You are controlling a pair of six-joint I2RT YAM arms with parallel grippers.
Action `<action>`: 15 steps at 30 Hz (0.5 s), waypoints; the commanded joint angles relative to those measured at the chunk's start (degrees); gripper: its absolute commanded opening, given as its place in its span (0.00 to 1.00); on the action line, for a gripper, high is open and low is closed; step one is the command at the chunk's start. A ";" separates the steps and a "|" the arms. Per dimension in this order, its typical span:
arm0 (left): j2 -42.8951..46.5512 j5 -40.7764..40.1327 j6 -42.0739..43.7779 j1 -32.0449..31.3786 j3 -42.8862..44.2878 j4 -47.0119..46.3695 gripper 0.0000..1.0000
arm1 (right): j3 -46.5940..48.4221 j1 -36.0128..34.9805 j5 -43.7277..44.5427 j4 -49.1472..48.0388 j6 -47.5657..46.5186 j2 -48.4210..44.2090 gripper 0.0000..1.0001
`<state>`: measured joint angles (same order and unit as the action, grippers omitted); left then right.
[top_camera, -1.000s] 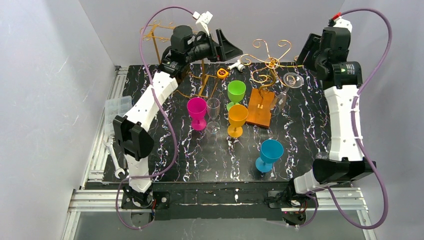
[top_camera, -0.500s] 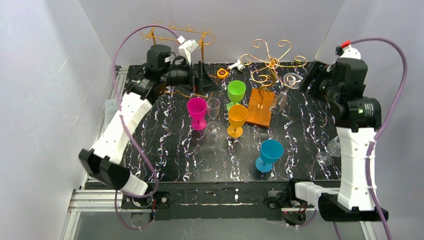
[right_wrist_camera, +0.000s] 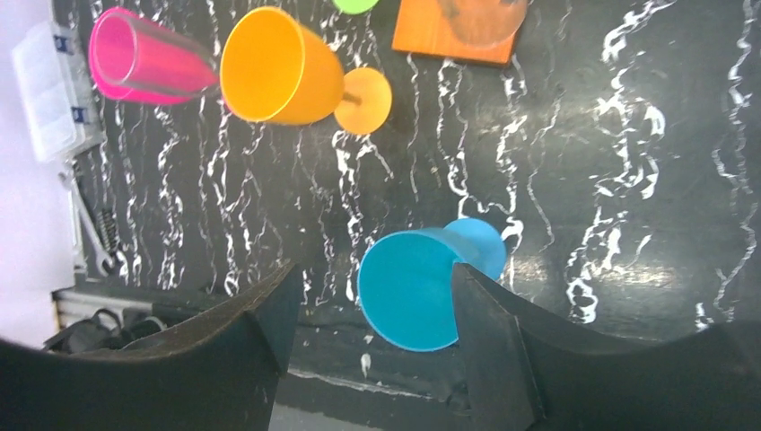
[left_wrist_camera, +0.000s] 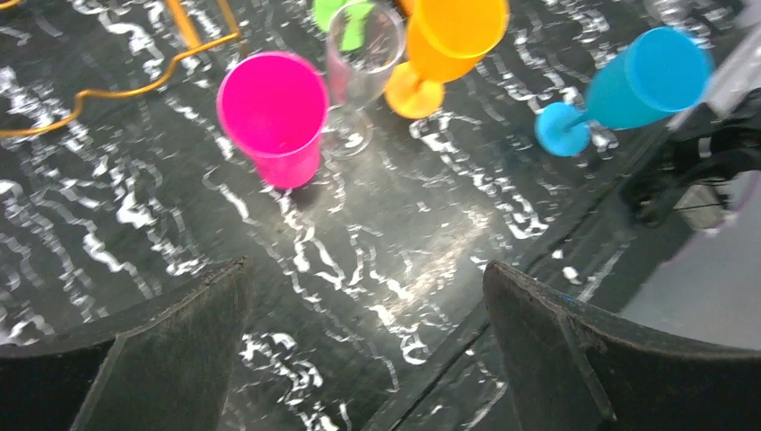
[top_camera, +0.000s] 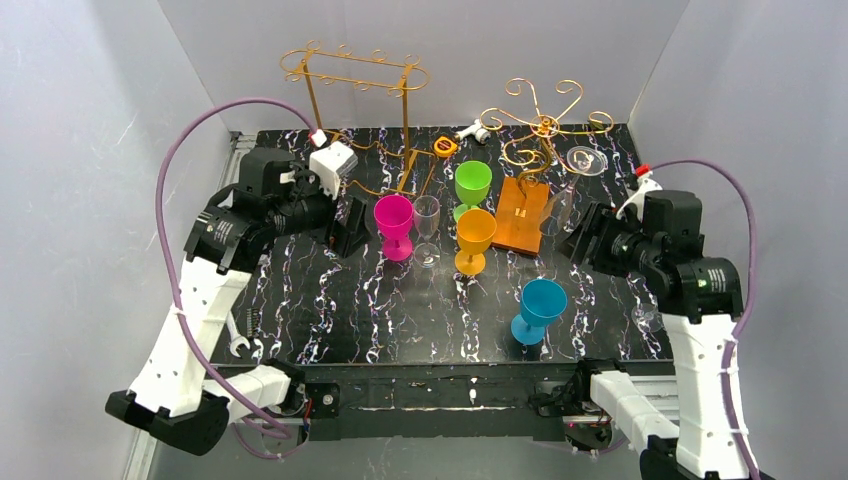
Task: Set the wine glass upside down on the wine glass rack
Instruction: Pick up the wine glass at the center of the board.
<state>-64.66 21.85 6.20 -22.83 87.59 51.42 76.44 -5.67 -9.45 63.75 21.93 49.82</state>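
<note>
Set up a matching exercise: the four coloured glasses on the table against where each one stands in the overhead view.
1 pink glass
2 green glass
3 orange glass
4 blue glass

A rightmost of the four
B leftmost of the four
C farthest back
D directly in front of the green one

Pairs: 1-B, 2-C, 3-D, 4-A

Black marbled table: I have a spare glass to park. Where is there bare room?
Free: the near strip of the black marbled table left of the blue plastic goblet. Crowded: the middle, where pink plastic goblet, clear wine glass and orange plastic goblet cluster.
</note>
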 commanded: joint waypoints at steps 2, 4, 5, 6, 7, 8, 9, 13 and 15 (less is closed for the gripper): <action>2.18 -9.43 7.81 0.25 -2.63 3.87 0.98 | -2.78 -0.62 -8.16 -1.51 2.50 -2.79 0.71; 2.38 -10.86 9.01 0.32 -3.47 4.31 0.98 | -3.89 -1.01 -11.75 -2.77 3.34 -2.62 0.71; 2.67 -11.40 9.79 0.33 -3.74 4.46 0.98 | -4.45 -1.39 -13.35 -3.06 3.34 -2.33 0.71; 2.85 -12.10 10.40 0.27 -4.01 4.55 0.98 | -5.13 -1.89 -14.38 -3.18 3.25 -2.02 0.71; 2.95 -12.92 11.01 0.27 -4.15 4.68 0.98 | -5.62 -2.41 -14.33 -3.10 2.89 -1.76 0.71; 2.85 -13.83 11.63 0.32 -4.26 4.85 0.98 | -6.10 -2.82 -14.38 -3.09 2.82 -1.57 0.71; 2.56 -14.64 12.34 0.31 -4.29 4.98 0.98 | -7.10 -3.19 -15.83 -3.59 2.98 -1.31 0.71; 0.97 -14.71 12.96 0.32 -2.96 5.46 0.98 | -11.78 -4.89 -18.26 -6.50 4.71 -0.44 0.69; 0.36 -12.90 12.88 0.30 -2.51 5.23 0.98 | -12.23 -7.43 -15.40 -6.15 4.90 0.07 0.69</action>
<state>-63.55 8.71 17.30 -22.70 83.40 55.55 65.65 -9.93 -24.45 60.45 25.52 49.10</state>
